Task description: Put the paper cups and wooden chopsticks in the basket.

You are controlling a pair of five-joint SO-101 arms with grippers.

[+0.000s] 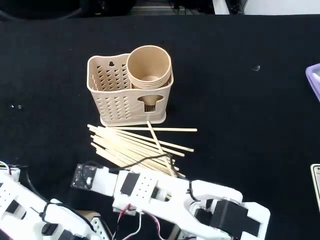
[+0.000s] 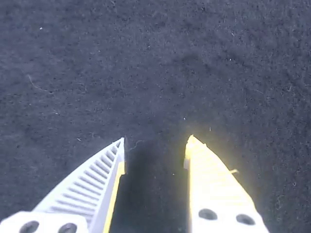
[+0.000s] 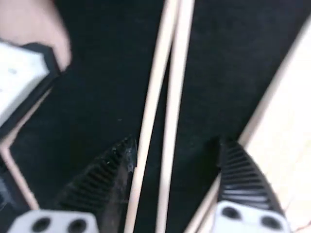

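Observation:
A beige slotted basket (image 1: 120, 97) stands on the black cloth, with a stack of paper cups (image 1: 149, 67) upright in its right compartment. Wooden chopsticks (image 1: 135, 144) lie in a loose pile in front of the basket. My right arm (image 1: 150, 187) stretches over the near edge of that pile. My right gripper (image 3: 177, 144) is open, its black fingers on either side of two chopsticks (image 3: 167, 97); more chopsticks (image 3: 286, 121) lie beside them. My left arm (image 1: 30, 210) is at the near left corner. My left gripper (image 2: 154, 145) hangs open over bare cloth, holding nothing.
A purple object (image 1: 313, 80) sits at the table's right edge, and a pale flat item (image 1: 316, 180) lies nearer on that side. A small dark spot (image 1: 256, 68) marks the cloth to the right of the basket. A white and black part (image 3: 19, 82) is close to the right gripper.

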